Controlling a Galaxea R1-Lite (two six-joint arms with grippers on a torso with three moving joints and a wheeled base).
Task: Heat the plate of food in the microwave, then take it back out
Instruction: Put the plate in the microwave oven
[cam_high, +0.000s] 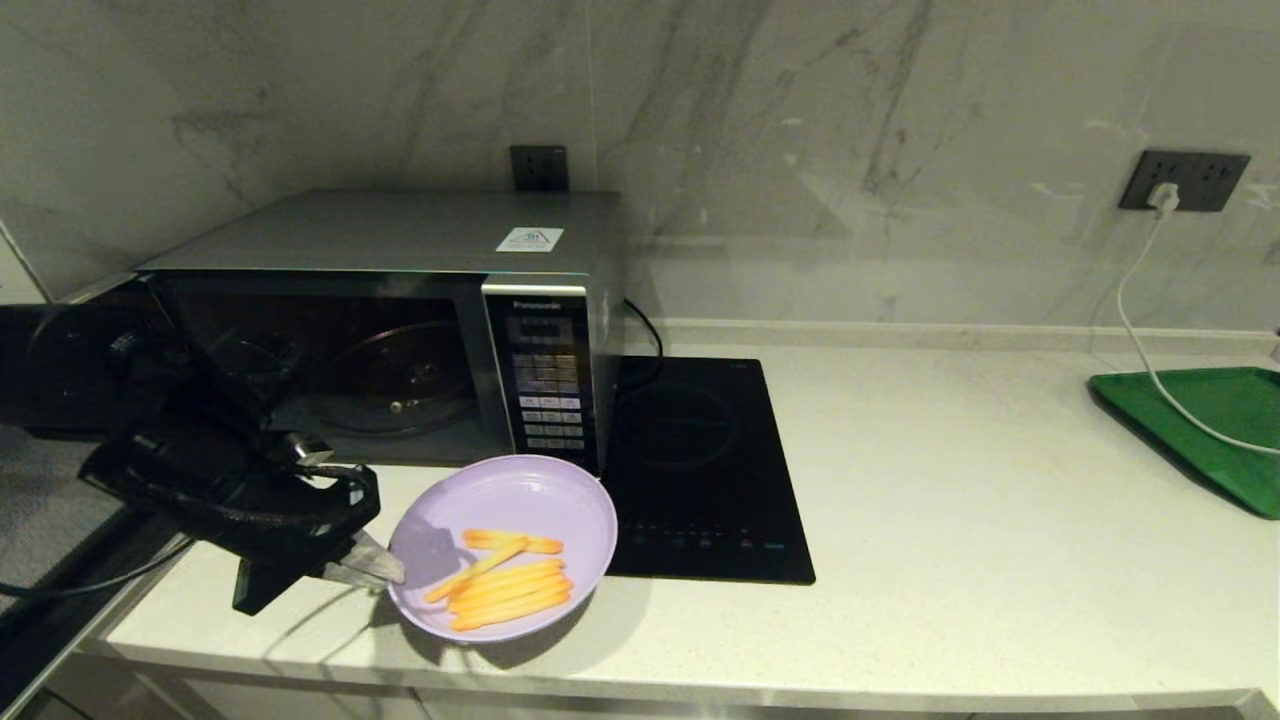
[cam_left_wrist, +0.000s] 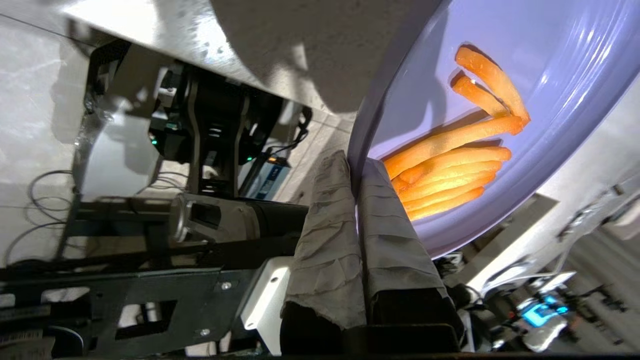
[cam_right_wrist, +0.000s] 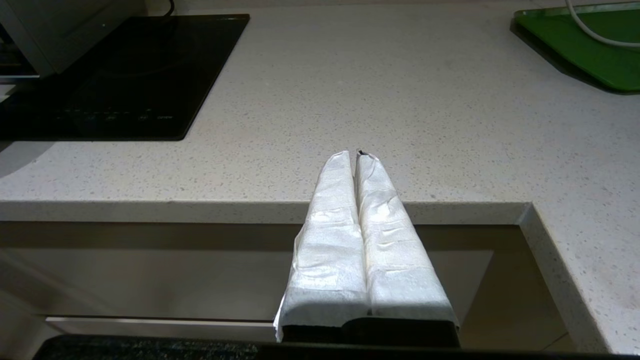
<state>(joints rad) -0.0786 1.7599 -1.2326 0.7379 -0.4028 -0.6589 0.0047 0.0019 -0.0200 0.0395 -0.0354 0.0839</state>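
Starting at your 9 o'clock: the big silver-grey Panasonic microwave (cam_high: 400, 300) w/ its dark glass door swung open to the left, glass turntable bare inside. Hard metal box, glossy glass, button panel on its right edge.

Just in front, the left gripper (cam_high: 385, 572) is clenched on the near-left rim of the round shallow lilac-purple plastic plate of food (cam_high: 505, 545). Its cloth-wrapped fingers (cam_left_wrist: 330, 225) pinch the rim edge-on, one each side. The plate looks lifted and tilted over the counter at about 7 o'clock from the microwave's panel, not yet inside, or already back out; can't tell which.

Risks, as I judge them:
- Single-edge pinch on smooth, slick plastic w/ a low rim: plate could pivot or slip out if you swing fast.
- Orange-yellow fry-like sticks (cam_high: 510, 585) lie loose near the low side; more tilt and they slide off.
- Plate's far edge sits near the microwave's front corner; a careless move could clip it or the open door.

Further right, at 12 o'clock, the flat black glass induction hob (cam_high: 700, 465), smooth and glossy, flush on the speckled pale stone countertop (cam_high: 980, 520). At 3 o'clock, a green rectangular plastic tray (cam_high: 1200, 430) w/ a white cable (cam_high: 1135, 320) trailing across it.

The right gripper (cam_right_wrist: 357, 155) is parked above counter height, off the counter's front edge, cloth-wrapped tips pressed together, holding nothing.
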